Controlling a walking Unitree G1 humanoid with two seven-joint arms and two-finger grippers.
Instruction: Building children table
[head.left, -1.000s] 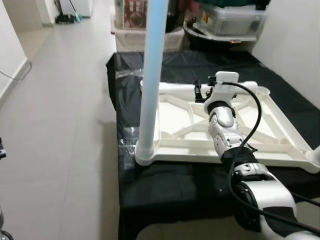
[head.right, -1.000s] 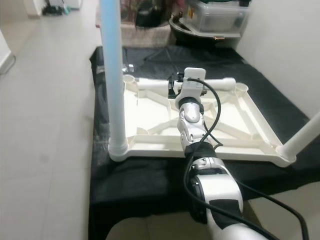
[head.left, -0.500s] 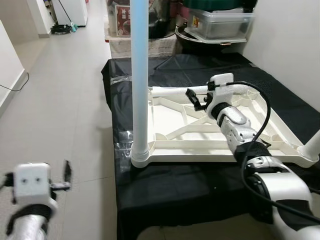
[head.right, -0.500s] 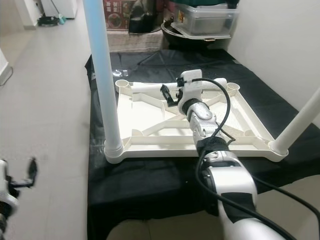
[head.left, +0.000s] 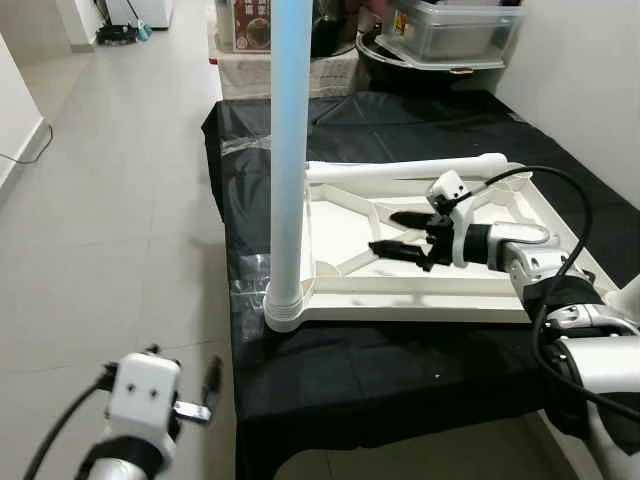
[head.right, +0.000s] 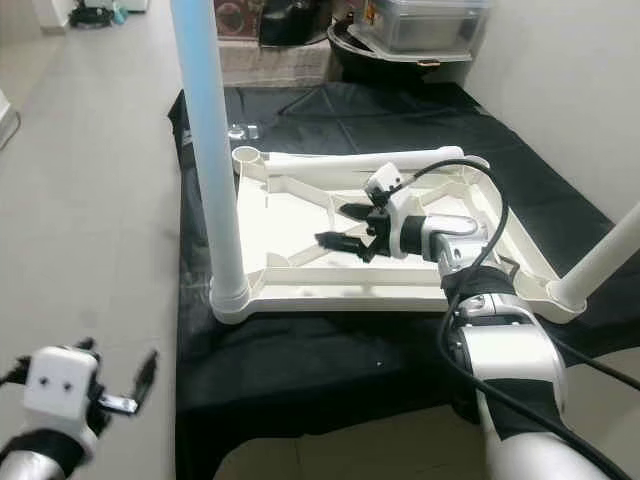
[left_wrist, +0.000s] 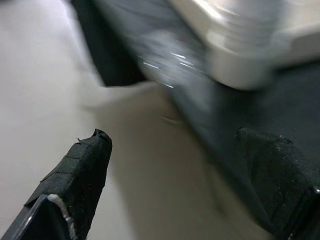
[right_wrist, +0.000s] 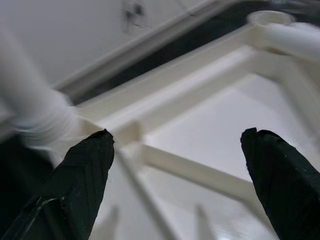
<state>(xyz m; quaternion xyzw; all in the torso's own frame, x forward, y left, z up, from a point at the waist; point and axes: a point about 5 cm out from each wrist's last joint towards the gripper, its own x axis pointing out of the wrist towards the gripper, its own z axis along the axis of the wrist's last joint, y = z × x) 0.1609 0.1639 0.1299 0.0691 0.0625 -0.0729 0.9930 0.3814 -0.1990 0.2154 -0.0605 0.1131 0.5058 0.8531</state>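
Tabletop: the white tabletop (head.left: 345, 215) lies upside down on a black cloth (head.left: 390, 370) over a low platform, ribbed underside facing up.

Fitted legs: one pale blue-white leg (head.left: 288, 150) stands upright in the socket at the tabletop's near left corner. A second leg (head.right: 605, 250) rises from the near right corner.

Loose leg: a third leg (head.left: 405, 168) lies flat along the far edge of the tabletop, not yet set in a socket.

Right gripper: the right gripper (head.left: 400, 233) reaches leftward over the middle of the tabletop, low above the ribs. Its two fingers are spread wide with nothing between them. The right wrist view looks along them toward the upright leg's base.

Left gripper: the left gripper (head.left: 190, 395) hovers over the floor (head.left: 110, 230) off the near left corner of the platform. Its fingers are apart and hold nothing.

Step, as judged: two legs look seated, and the upright left leg is probably next to be gripped, by the right gripper.

Risks:
- The right arm's cable (head.left: 545, 215) loops over the tabletop and could snag on a rib or the rim as the arm swings.
- The upright left leg stands tall, within the right gripper's reach. A sideways knock could tilt it or pull it out of its socket.
- The loose leg is round and smooth, so an off-centre grasp could let it roll or slip.
- The left gripper is near the cloth's edge and could catch and drag it, shifting the tabletop.
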